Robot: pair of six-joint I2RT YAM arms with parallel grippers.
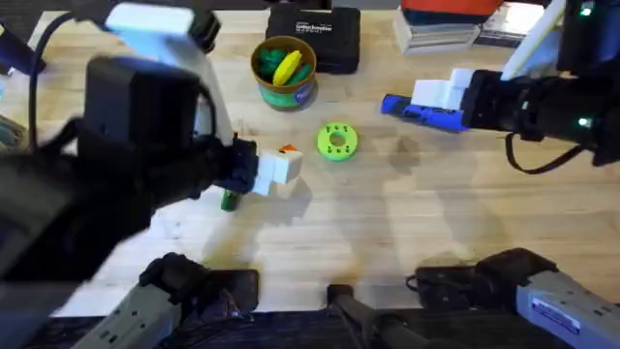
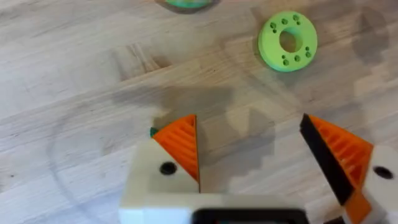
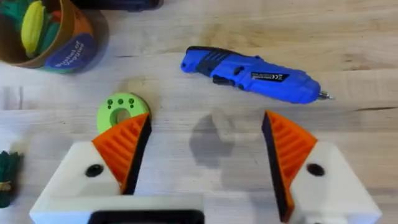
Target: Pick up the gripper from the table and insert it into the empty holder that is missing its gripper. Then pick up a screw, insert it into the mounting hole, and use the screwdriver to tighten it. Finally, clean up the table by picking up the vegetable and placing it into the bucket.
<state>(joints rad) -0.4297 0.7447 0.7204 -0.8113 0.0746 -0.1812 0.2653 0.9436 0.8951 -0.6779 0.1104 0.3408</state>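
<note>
target: the screwdriver (image 3: 252,76) lies flat on the table (image 1: 387,223), just beyond your right gripper (image 3: 205,162).
axis: long axis runs crosswise to the fingers, bit toward the right.
right gripper: wide, empty.
left gripper (image 2: 264,162): wide, empty, farther off.

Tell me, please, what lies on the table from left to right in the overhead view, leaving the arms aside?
Green vegetable → bucket → lime-green ring disc → blue screwdriver.
</note>
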